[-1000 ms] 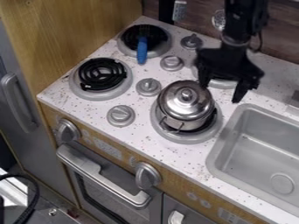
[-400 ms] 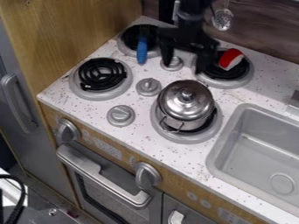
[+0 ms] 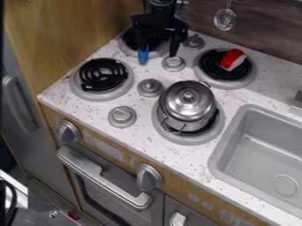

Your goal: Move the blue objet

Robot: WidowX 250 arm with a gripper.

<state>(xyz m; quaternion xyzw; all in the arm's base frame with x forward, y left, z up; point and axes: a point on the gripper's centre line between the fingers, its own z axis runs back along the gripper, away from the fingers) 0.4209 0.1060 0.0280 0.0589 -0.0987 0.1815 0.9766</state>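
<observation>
While our claw hangs wide open, the blue thing lies at six o'clock on its burner | we guess light, stiff, slippery | we should pinch its middle.

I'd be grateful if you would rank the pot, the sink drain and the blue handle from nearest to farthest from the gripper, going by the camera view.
From the gripper:
1. Blue handle, at the back left burner, close by the fingers.
2. Pot, on the front right burner.
3. Sink drain, toward the picture's lower right.
</observation>
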